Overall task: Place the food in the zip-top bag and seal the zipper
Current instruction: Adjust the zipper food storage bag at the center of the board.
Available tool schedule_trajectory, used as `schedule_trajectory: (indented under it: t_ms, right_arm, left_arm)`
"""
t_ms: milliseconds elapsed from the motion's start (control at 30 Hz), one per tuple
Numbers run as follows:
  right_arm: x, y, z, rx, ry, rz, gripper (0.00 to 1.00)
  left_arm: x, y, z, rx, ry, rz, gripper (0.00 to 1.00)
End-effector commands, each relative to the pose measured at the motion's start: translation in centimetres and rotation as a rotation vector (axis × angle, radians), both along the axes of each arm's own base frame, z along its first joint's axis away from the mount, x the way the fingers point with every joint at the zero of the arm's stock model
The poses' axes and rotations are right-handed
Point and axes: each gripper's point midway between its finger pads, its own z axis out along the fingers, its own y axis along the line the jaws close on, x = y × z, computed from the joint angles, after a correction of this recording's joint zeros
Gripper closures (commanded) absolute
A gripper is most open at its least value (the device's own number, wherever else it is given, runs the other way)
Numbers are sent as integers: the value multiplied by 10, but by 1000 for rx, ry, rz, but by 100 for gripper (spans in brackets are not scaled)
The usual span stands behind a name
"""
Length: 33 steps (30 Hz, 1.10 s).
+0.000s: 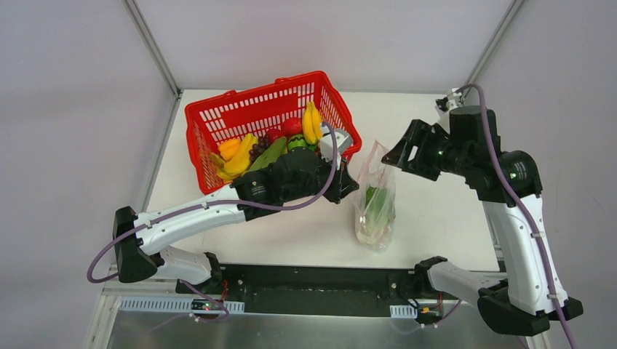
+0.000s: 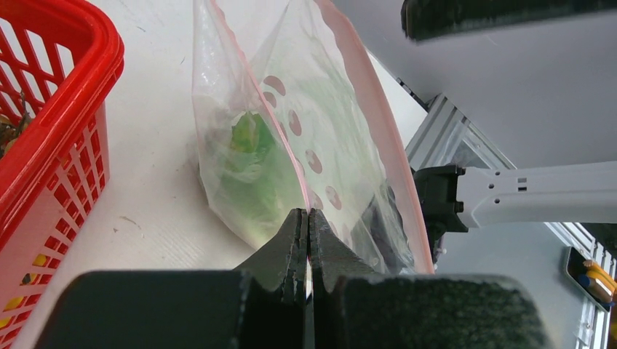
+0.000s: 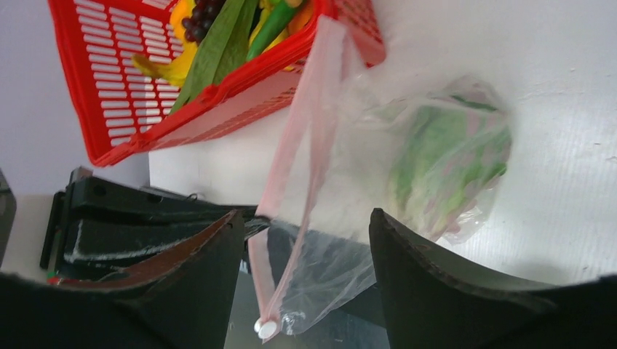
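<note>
Zip-top bag (image 1: 376, 200), lettuce (image 3: 444, 160) already inside, hangs by its zipper (image 2: 378, 123) from the pinched-shut left claw (image 2: 307, 216), seemingly presenting its mouth to the wide-open right claw (image 3: 305, 218).

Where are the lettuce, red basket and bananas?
Green plastic toy lettuce (image 1: 378, 201), top view, leaf middle.
Red mesh plastic basket (image 2: 109, 58), left wrist view, thick rim.
Yellow toy bananas (image 1: 311, 123), top view, bunch's middle.
</note>
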Motion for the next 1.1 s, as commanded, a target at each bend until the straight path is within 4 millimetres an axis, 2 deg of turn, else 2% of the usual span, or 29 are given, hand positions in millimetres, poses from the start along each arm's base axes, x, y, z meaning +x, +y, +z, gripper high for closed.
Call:
schedule_trajectory:
  t_ms: [0,100,167,233,367,467,567,767,867,900,967,1067]
  right_arm:
    - [-12,25,2,27,18,66,35]
    - [-19,44,-11,-53,32,113,35]
    - [-10,34,-23,-179,23,35,38]
    - [-5,29,-28,-235,17,-2,50]
    - [-7,26,-32,-271,11,-29,52]
    - [-8,29,-33,-270,5,-20,53]
    - [-3,22,-35,-312,-9,-55,61]
    - [-1,13,-19,-284,-81,-86,68]
    - [1,11,-30,-328,-68,-87,79]
    - [2,12,-36,-335,-61,-80,85]
    - [3,18,-45,-328,-49,-65,91]
    - [1,24,-40,-287,-53,-55,100]
  left_arm:
    - [-2,-5,32,-105,-35,-7,100]
    - [-2,-5,36,-111,-44,-11,100]
    - [-2,-3,37,-108,-47,-10,100]
    - [-1,-2,34,-101,-47,-2,100]
    - [0,3,32,-90,-50,12,100]
    - [0,5,31,-82,-54,17,100]
    - [1,7,32,-79,-60,25,100]
    - [5,15,26,-49,-68,55,100]
    - [6,17,25,-42,-71,59,100]
    - [7,18,24,-37,-74,65,100]
    - [8,20,23,-33,-76,73,100]
    - [12,27,21,-11,-84,99,100]
